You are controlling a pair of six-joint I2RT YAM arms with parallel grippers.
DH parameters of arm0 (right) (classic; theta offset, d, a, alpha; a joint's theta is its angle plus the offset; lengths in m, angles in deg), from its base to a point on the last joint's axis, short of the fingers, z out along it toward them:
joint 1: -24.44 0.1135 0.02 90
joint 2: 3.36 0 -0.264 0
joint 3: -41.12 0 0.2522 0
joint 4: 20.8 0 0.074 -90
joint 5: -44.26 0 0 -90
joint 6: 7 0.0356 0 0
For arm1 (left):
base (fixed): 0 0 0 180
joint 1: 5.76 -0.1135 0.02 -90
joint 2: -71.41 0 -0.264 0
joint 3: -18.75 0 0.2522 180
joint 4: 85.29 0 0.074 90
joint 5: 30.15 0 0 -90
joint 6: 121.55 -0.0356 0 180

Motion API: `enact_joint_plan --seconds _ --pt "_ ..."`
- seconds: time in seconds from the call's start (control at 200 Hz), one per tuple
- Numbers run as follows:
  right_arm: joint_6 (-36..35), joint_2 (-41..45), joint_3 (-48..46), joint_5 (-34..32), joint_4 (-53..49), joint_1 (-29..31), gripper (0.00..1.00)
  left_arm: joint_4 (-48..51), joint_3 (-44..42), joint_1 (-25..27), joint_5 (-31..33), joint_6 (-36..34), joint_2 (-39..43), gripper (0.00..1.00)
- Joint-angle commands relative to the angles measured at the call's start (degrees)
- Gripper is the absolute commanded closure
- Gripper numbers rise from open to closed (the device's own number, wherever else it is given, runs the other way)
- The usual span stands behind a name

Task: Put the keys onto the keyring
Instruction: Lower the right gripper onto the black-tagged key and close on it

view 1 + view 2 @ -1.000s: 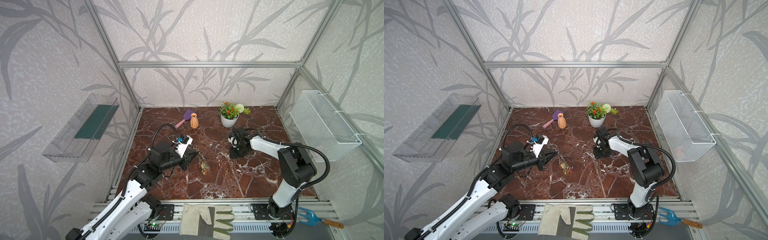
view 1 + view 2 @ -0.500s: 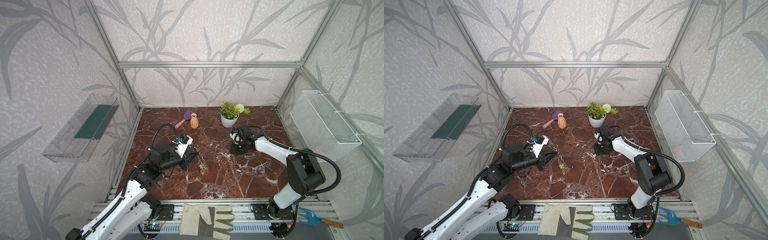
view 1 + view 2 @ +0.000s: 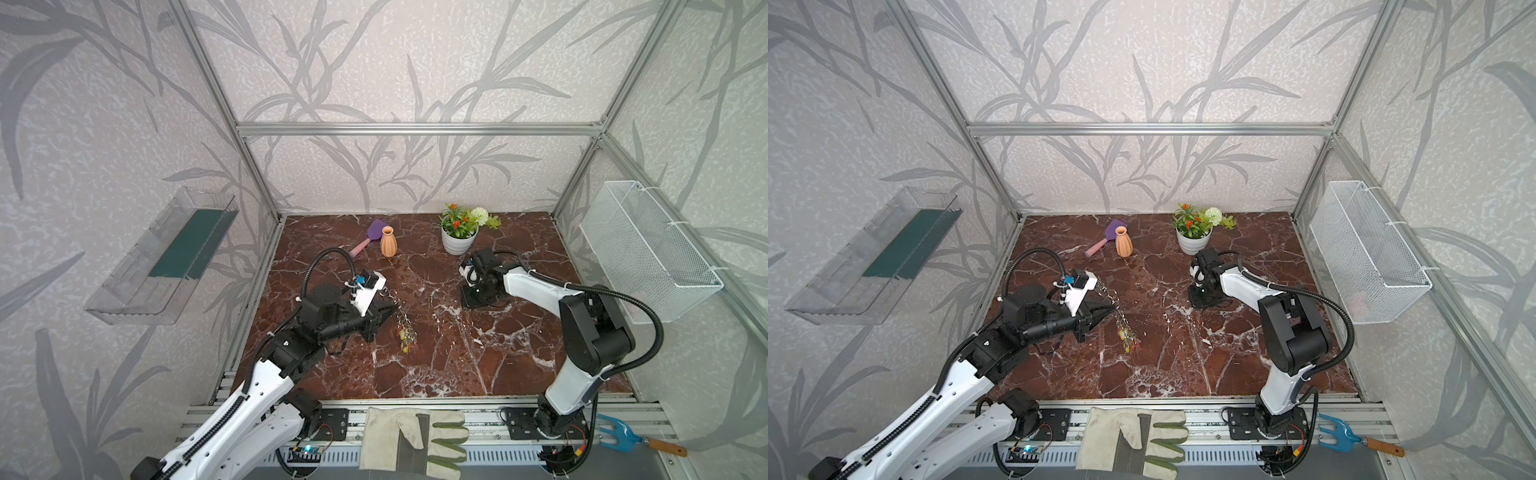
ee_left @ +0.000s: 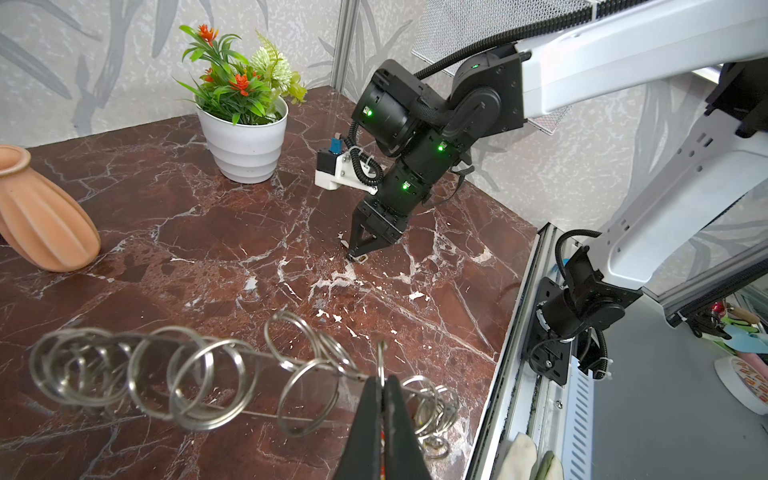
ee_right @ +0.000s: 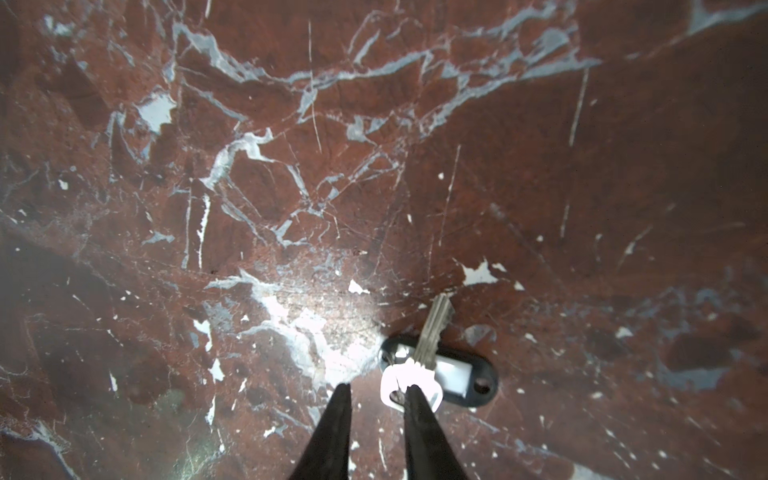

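Trouble, as we judge it, lies at the right pincer. Its jaws stand spread with bare tabletop between them, and one fingertip sits over the bright head of the key rather than beside it. If the jaws shut from here, we expect them to close on nothing, or to shove the key and its black tag sideways across the slick marble. The key lies flat, so a tip may simply scrape over it.

We also worry about the left pincer, pressed together on one thin edge of the keyring. A jolt could set the keyring swinging or let it slip.

The right arm reaches far forward from its base with the wrist bent, so its pincer points steeply down at the tabletop near the white flowerpot. The left arm stretches low and forward with its pincer roughly level. In both top views the keyring trails down from those jaws, with yellow and red tags at its low end. We cannot tell whether that end touches the tabletop. Key and keyring are well apart.
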Motion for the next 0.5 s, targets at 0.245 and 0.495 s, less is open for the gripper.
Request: enact_joint_plan --seconds 0.245,0.495 --pt "-0.61 -1.94 0.80 0.33 -1.51 -0.09 0.78 -3.74 0.33 -0.22 -1.08 0.28 0.85 1.00" --pt "-0.62 -1.70 0.42 0.72 -1.44 -0.09 0.88 -3.59 0.30 -0.22 -0.97 0.20 0.88 1.00"
